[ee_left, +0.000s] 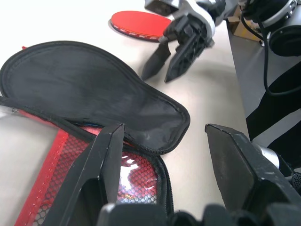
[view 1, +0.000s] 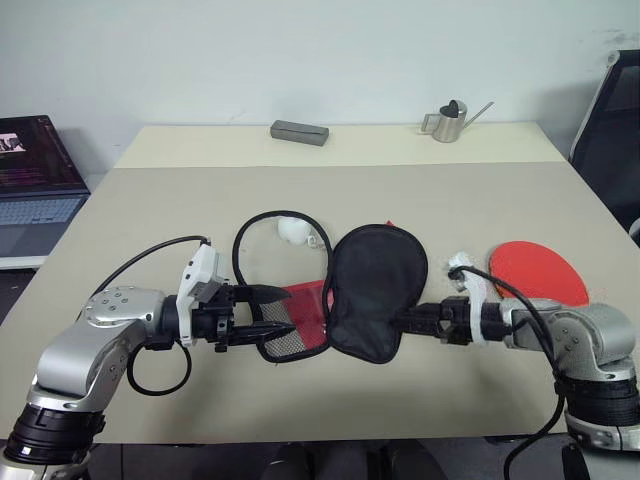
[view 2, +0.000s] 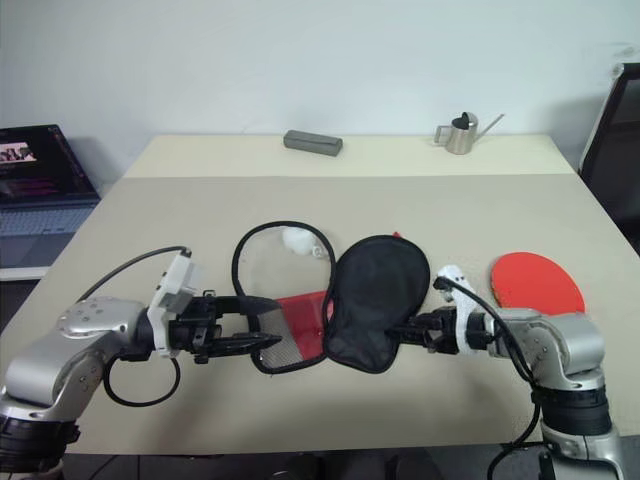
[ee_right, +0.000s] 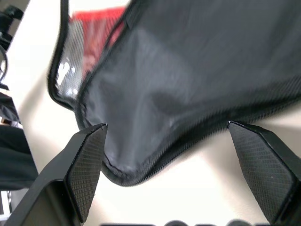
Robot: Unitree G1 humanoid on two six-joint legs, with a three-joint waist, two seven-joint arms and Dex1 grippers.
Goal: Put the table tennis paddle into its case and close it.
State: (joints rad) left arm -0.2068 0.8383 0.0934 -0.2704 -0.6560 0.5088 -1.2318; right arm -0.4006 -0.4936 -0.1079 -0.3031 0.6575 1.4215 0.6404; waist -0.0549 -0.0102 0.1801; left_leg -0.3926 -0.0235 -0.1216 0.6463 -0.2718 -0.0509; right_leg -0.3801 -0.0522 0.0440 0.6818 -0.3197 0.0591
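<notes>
Table [view 1: 300, 190]: one case [view 1: 375, 290], one paddle [view 1: 535, 270], one ball [view 1: 292, 231].

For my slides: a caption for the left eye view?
Open right gripper nears the unzipped case; left gripper at its mesh side; paddle waits.

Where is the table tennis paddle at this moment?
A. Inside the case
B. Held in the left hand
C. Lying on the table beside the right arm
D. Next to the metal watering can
C: the table tennis paddle lies red face up on the table, by the right arm, outside the opened case.
</notes>
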